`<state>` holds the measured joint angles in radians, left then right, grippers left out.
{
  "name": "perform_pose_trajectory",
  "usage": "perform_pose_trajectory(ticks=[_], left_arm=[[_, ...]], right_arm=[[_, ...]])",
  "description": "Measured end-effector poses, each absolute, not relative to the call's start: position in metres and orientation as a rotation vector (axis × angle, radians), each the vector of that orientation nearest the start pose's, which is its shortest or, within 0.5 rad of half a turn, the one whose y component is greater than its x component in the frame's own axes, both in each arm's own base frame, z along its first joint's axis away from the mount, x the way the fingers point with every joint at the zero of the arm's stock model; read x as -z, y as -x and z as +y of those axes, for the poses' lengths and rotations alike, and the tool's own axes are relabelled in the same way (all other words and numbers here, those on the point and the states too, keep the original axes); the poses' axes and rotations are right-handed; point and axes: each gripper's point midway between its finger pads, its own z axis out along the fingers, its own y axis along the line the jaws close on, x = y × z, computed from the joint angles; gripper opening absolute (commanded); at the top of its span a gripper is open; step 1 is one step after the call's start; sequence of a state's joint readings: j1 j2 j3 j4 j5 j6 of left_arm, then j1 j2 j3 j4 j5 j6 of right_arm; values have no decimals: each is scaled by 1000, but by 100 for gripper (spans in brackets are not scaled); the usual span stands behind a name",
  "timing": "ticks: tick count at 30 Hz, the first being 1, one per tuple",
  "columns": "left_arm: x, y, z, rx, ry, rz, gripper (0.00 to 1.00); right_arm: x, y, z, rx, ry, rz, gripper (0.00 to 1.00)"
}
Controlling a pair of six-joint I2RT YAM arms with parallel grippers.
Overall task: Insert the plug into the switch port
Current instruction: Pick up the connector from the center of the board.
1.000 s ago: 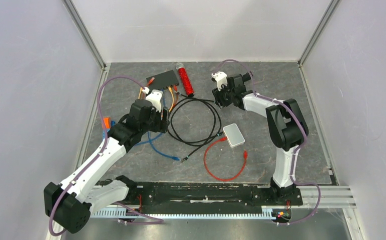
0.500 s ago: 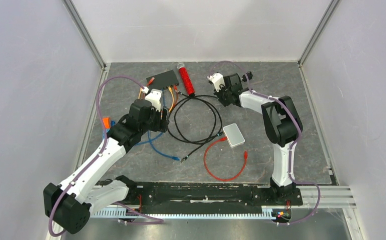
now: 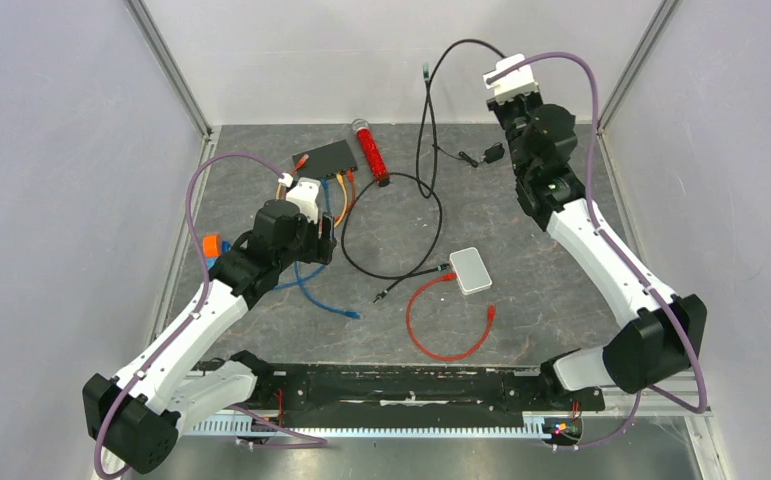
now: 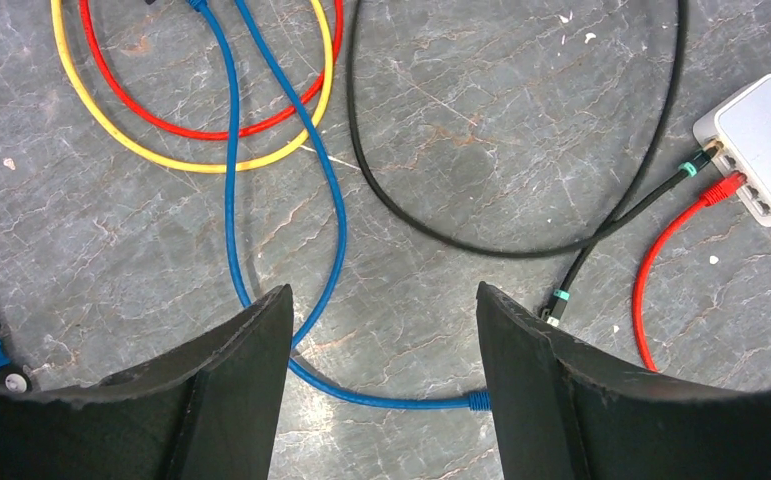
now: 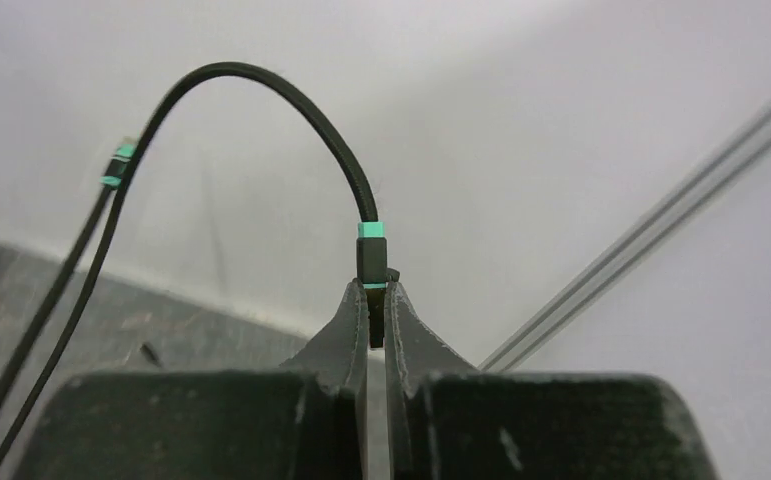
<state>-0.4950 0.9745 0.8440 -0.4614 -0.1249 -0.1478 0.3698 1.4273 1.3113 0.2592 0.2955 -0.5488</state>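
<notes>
Black plug [image 5: 372,262]: being pinched between the closed jaws of the right gripper [image 5: 376,312], protruding above their tips.
Left gripper [image 4: 381,340]: being held with jaws wide apart over blue cable [image 4: 336,220].

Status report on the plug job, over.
Right hand shut on black plug, held high. Left hand open, empty, over blue cable. Black switch untouched; red tube beside it.

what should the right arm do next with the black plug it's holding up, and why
Probably bring the right gripper down and left toward the black switch: its jaws are shut on the black cable's plug, held high near the back wall, far from the switch on the table.
</notes>
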Motion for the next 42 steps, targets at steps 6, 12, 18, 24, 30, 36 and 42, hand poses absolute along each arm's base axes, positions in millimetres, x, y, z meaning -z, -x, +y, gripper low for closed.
perform_pose_trajectory(ticks=[6,12,18,24,30,36,42], left_arm=[[-187,-277,-131,237,-302,2142,72],[-192,-274,-145,321,-360,2120,72],[-248,-288,-178,475,-441,1985,71],[-345,-305,-215,537,-708,1665,72],[-357,-318,-247,609,-892,1622,62],[-338,-321,-283,844,-975,1737,54],[-314,-310,-306,1106,-966,1904,48]], right_arm=[[-428,-459,97,376,370,1317,0],[-406,-460,124,276,545,1371,0],[-386,-428,171,29,807,1330,0],[-346,-382,208,-235,1028,1313,0],[-281,-338,215,-357,1131,1295,0],[-259,-310,217,-305,1192,1153,0],[-273,-294,220,-200,1228,971,0]])
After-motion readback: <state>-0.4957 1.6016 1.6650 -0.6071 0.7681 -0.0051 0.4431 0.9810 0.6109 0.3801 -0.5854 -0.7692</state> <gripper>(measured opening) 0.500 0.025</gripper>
